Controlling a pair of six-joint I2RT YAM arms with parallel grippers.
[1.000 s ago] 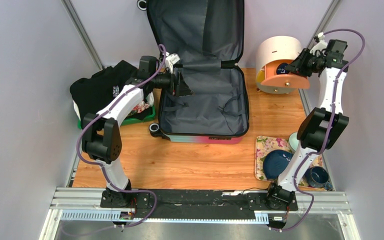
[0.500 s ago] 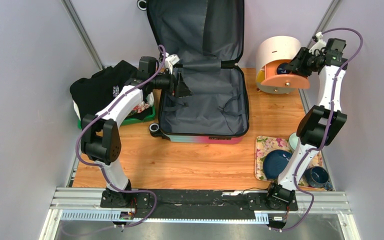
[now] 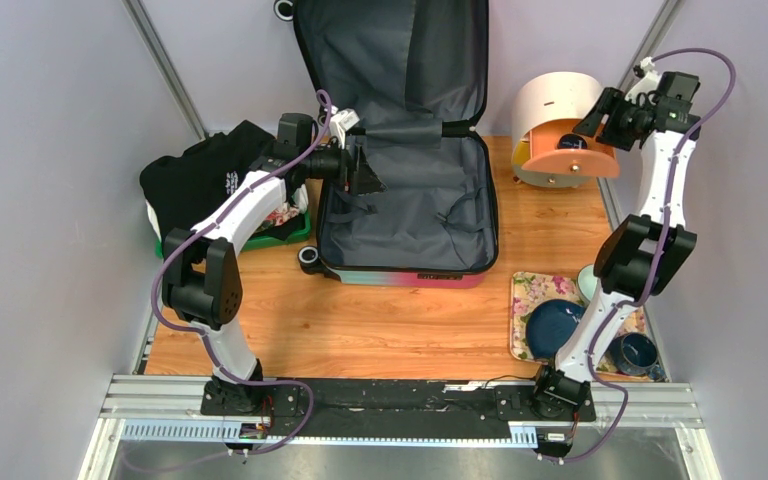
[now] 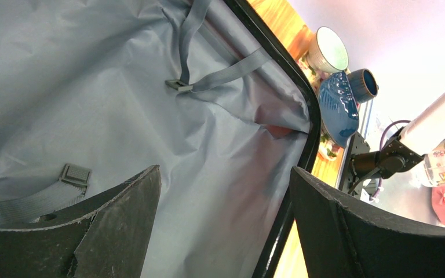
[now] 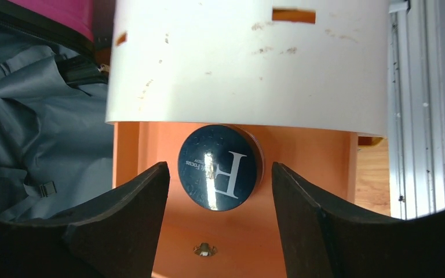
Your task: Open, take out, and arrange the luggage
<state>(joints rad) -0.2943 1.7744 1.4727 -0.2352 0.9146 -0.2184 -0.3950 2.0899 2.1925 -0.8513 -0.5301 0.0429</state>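
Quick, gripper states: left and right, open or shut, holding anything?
Left gripper: open, empty, over the luggage lining.
Right gripper: open, empty, facing the dark round jar inside the round container.

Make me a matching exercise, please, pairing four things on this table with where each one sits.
Things:
1. luggage
2. black garment
3. blue plate
4. dark round jar

Places:
A. on the floral tray
B. inside the cream-and-orange container
C. lying open mid-table, lid upright at the back
D. heaped on the green tray at the left

Pairs: 1-C, 2-D, 3-A, 4-B.
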